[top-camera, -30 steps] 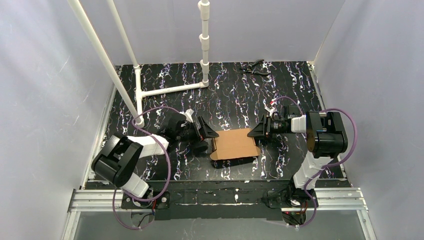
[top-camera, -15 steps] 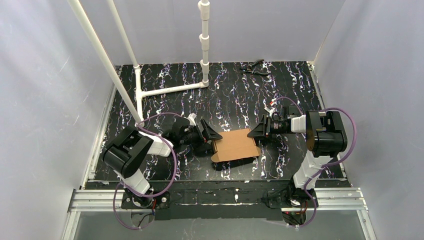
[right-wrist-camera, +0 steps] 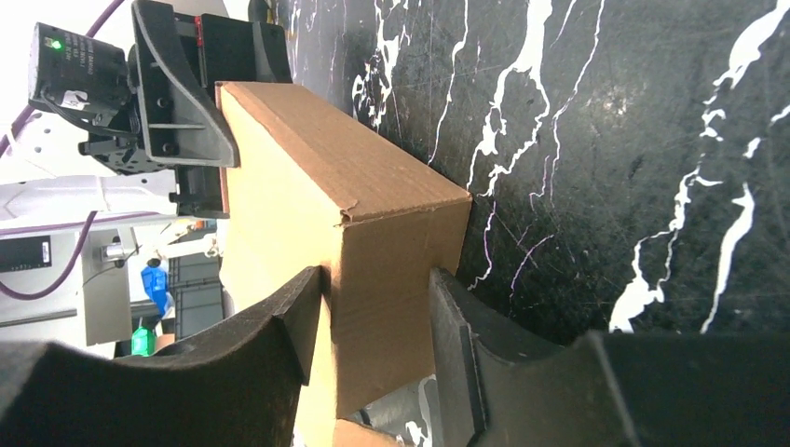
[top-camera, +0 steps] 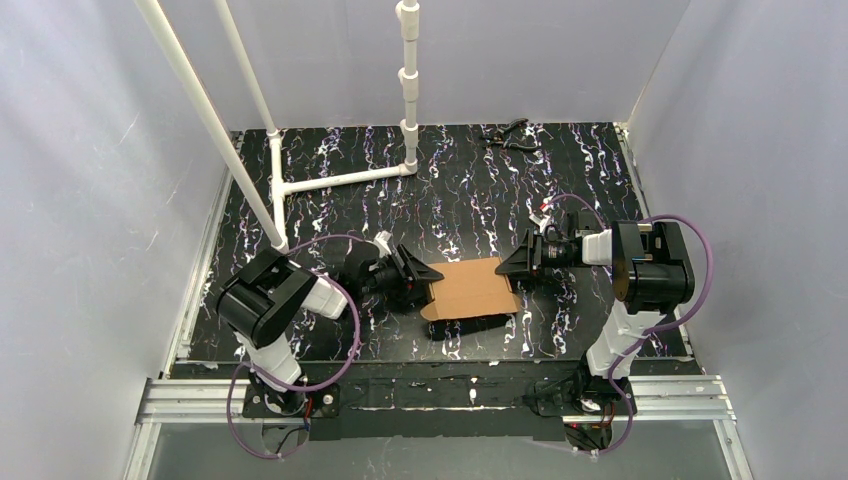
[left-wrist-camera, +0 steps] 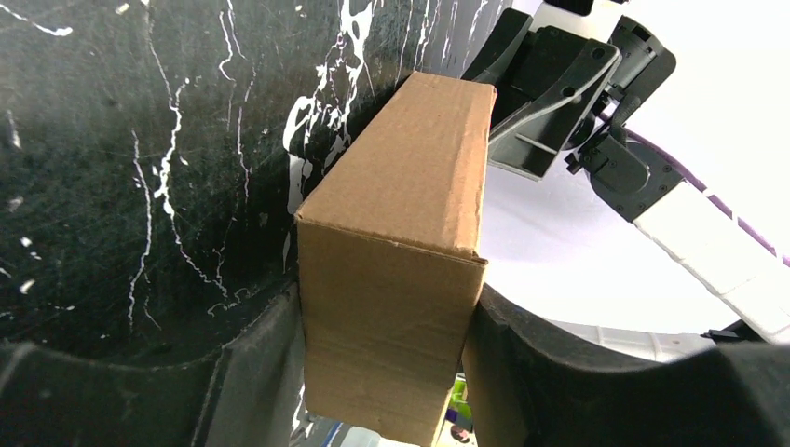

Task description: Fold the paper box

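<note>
We have the left tool [top-camera: 420, 277] clamped on the box's [top-camera: 470, 288] left end and the right tool [top-camera: 513, 268] clamped on its right end, jaws about half-wide. The box is a closed block spanning the two, over the counter's [top-camera: 470, 190] near-middle.

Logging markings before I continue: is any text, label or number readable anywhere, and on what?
No readable text.
The paper box: plain, no print on the faces shown.
A dark label in the background of the right wrist view: too blurred to read.
</note>
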Robot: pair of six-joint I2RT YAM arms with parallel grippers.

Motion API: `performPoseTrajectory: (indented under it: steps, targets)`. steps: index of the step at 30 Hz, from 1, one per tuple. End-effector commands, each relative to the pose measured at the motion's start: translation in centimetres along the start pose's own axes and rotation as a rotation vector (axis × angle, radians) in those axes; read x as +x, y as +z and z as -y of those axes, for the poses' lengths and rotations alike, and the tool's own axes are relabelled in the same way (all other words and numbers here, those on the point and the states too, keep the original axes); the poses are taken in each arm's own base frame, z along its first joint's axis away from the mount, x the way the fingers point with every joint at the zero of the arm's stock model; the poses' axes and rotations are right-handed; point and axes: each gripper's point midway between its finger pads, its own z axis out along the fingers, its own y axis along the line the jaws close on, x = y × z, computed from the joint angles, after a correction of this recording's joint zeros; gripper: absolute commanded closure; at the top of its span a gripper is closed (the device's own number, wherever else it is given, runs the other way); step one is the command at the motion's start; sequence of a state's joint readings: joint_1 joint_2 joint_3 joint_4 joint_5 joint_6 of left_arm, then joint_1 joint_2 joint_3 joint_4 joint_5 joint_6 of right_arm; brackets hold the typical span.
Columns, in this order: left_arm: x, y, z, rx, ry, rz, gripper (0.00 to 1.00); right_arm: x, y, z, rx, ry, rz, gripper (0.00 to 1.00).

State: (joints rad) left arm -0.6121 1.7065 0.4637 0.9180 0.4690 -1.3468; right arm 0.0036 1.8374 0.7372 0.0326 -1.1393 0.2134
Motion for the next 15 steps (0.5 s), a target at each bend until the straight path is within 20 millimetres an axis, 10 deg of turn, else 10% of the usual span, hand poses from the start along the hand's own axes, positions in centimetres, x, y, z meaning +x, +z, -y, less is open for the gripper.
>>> performPoseTrajectory:
  steps: [1,10,15]
  targets:
    - [-0.1,0.2,1.2,0.076,-0.018,0.017,0.50,0.5,0.2,1.4,0.055,-0.002,-0.012,0.47]
    - [-0.3,-0.8,1.4,0.092,-0.054,0.061,0.64,-0.1,-1.3,-0.9,0.061,-0.174,-0.107,0.11]
    - [-0.3,-2.5,2.4,0.031,-0.221,0.089,0.66,-6.5,-8.1,-9.1,0.254,-0.906,-0.050,0.01]
